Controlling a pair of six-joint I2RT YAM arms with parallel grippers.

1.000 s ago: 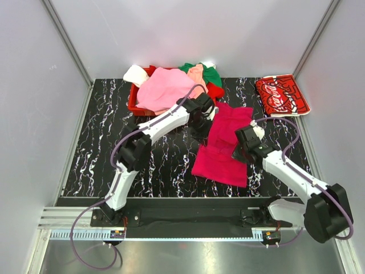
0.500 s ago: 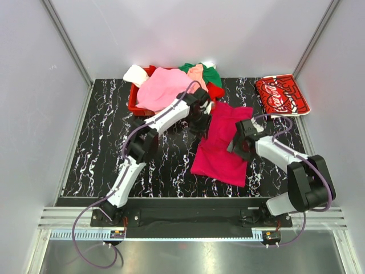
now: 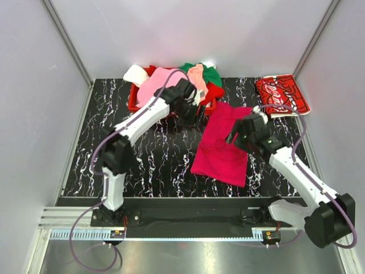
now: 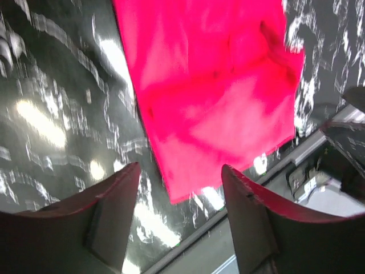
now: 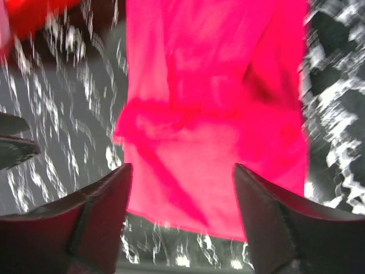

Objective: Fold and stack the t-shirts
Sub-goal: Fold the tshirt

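A plain magenta t-shirt point(image 3: 221, 147) lies partly folded on the black marbled table, right of centre. It fills the left wrist view point(image 4: 211, 85) and the right wrist view point(image 5: 217, 103). My left gripper point(image 3: 190, 118) hovers open just left of its top edge, near the basket; nothing sits between its fingers point(image 4: 179, 171). Over the shirt's right edge, my right gripper point(image 3: 239, 137) is open and empty too point(image 5: 182, 168). A folded red Coca-Cola tee point(image 3: 281, 95) lies at the back right. Pink point(image 3: 157, 85), peach point(image 3: 197, 73), green point(image 3: 212, 74) and white point(image 3: 136, 74) tees are heaped in the basket.
The red plastic basket point(image 3: 133, 104) stands at the back, left of centre, under the heap. Grey walls close in the table on three sides. A metal rail point(image 3: 188, 201) runs along the near edge by the arm bases.
Both grippers have opened and let go of the magenta shirt. The left arm has swung back and left toward the basket. The right gripper has risen over the shirt's right edge.
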